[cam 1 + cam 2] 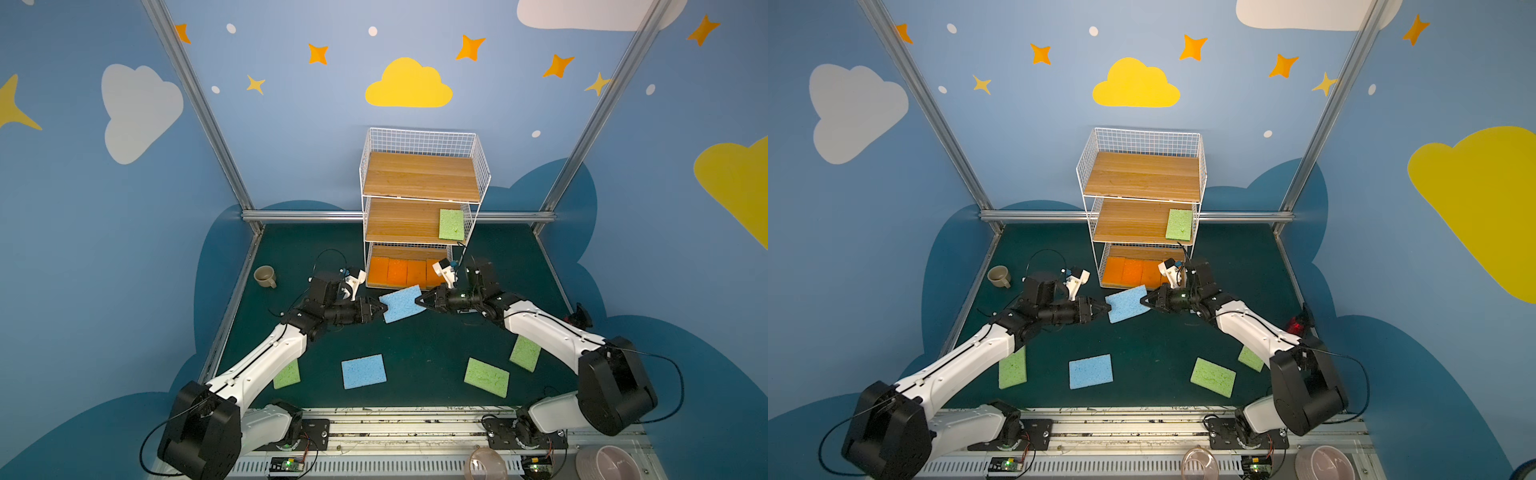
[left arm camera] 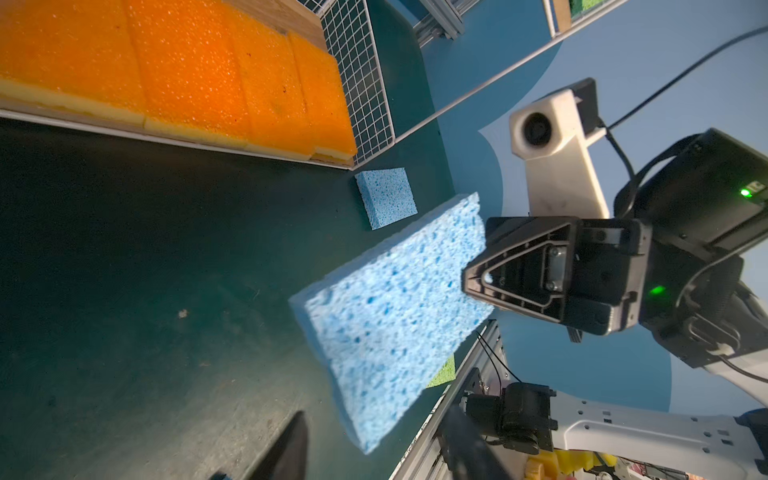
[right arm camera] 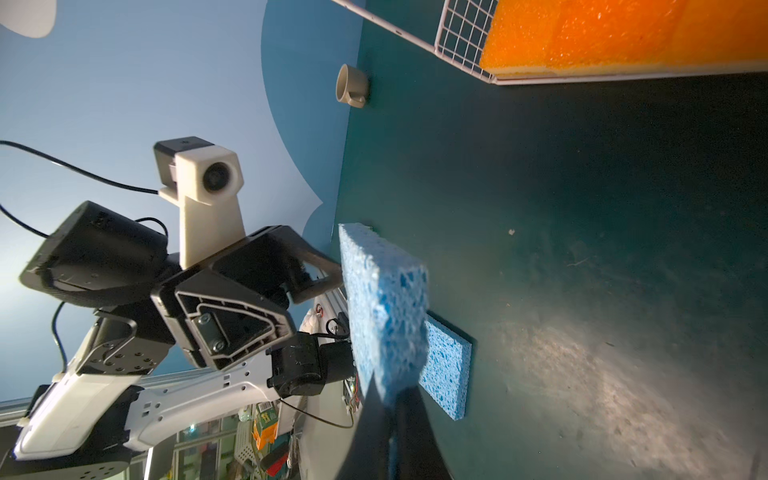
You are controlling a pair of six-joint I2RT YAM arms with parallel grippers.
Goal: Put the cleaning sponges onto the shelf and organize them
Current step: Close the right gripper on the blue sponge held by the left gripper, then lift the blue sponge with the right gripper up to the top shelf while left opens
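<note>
In both top views the blue sponge (image 1: pixel 402 303) hangs just near of the shelf (image 1: pixel 415 174). Its long side runs left to right between the left gripper (image 1: pixel 383 309) and the right gripper (image 1: pixel 419 300).

Left wrist view: the right gripper pinches the sponge's right end tight.

Right wrist view: the left gripper's jaws are apart and loose around the left end. The sponge is flat with lots of little holes.

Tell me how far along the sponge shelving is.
Done: four orange sponges line the shelf's bottom tier, one green sponge sits on the middle. In hand: the right gripper pinches a blue sponge; left gripper open. Remaining: three loose green sponges, one loose blue sponge.
</note>
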